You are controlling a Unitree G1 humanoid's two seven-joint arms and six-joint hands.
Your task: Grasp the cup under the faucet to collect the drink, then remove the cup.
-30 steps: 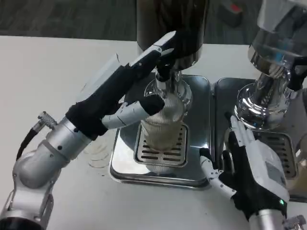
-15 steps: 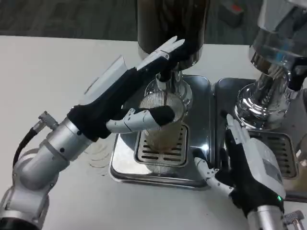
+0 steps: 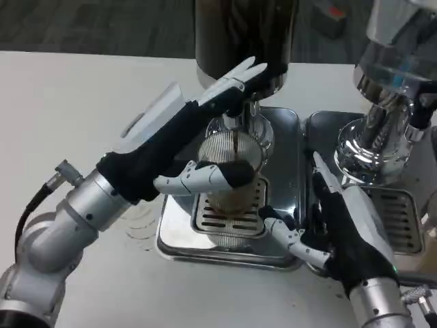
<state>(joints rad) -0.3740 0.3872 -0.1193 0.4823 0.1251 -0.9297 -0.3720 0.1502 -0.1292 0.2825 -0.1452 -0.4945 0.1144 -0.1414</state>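
A clear ribbed cup (image 3: 232, 188) stands on the drip grate (image 3: 205, 222) under the faucet (image 3: 237, 121). A thin dark stream of drink falls into it, and brown liquid shows inside. My left hand (image 3: 179, 140) reaches in from the left with its fingers (image 3: 235, 76) stretched up at a slant against the faucet body. Its thumb (image 3: 205, 178) lies across the front of the cup near the rim. To the right of the cup my right hand (image 3: 348, 229) is open, palm toward the cup and thumb (image 3: 293, 239) pointing at its base, not touching it.
The steel drip tray (image 3: 285, 178) sits under the dark dispenser (image 3: 242, 31). A second chrome dispenser (image 3: 379, 130) with its own tray (image 3: 399, 205) stands close behind my right hand. Faint curved marks show by my left forearm on the white table (image 3: 68, 109).
My left hand has turned a little and the thumb still lies across the cup. The dark stream has appeared. My right hand has moved left, toward the cup.
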